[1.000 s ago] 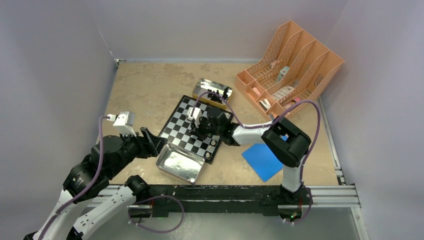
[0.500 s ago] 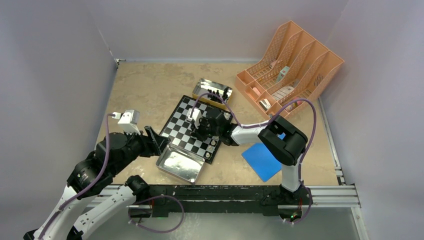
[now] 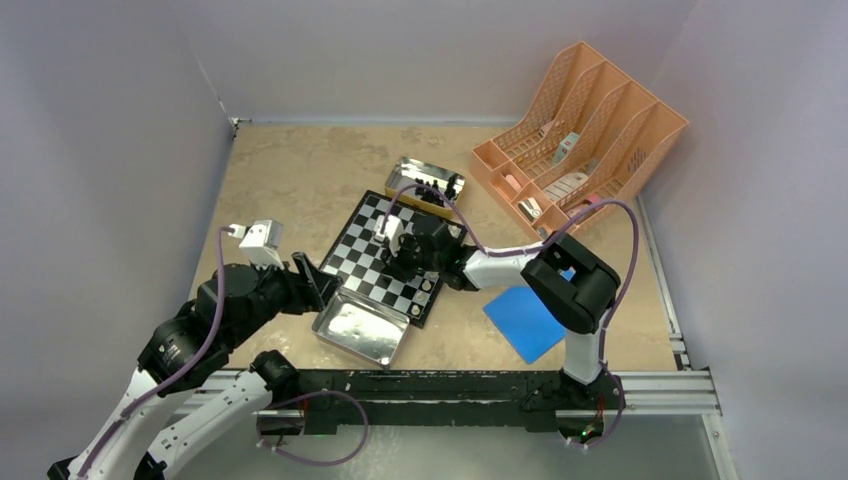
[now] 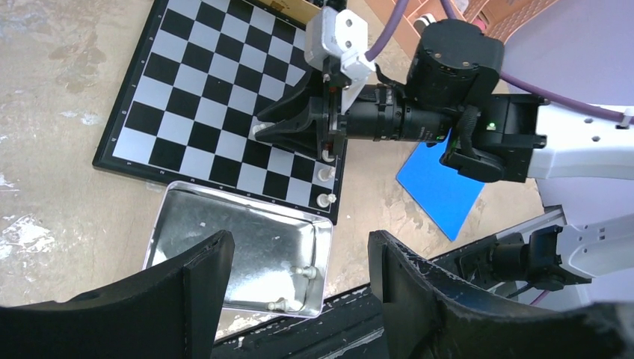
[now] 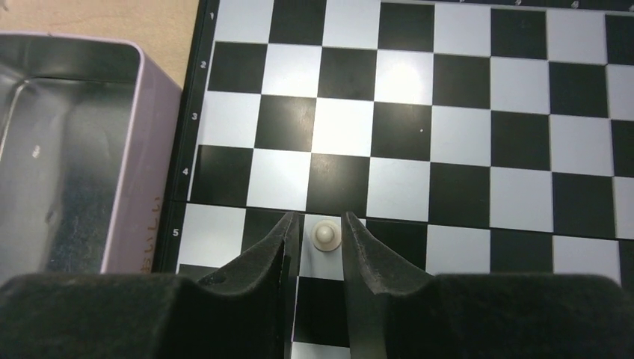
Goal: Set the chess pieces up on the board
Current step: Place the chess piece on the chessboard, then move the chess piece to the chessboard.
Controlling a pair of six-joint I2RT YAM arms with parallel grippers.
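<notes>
Right hand (image 5: 320, 224) low over the board (image 5: 463, 134), arm outstretched leftward, fingers (image 5: 280, 250) narrowly apart around a white pawn (image 5: 325, 234).

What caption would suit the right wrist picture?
Right gripper straddling a cream pawn on the chessboard, metal tin alongside.

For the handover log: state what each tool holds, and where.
Nothing, it seems: right tool flanks a white pawn without touching; left tool open, empty.
</notes>
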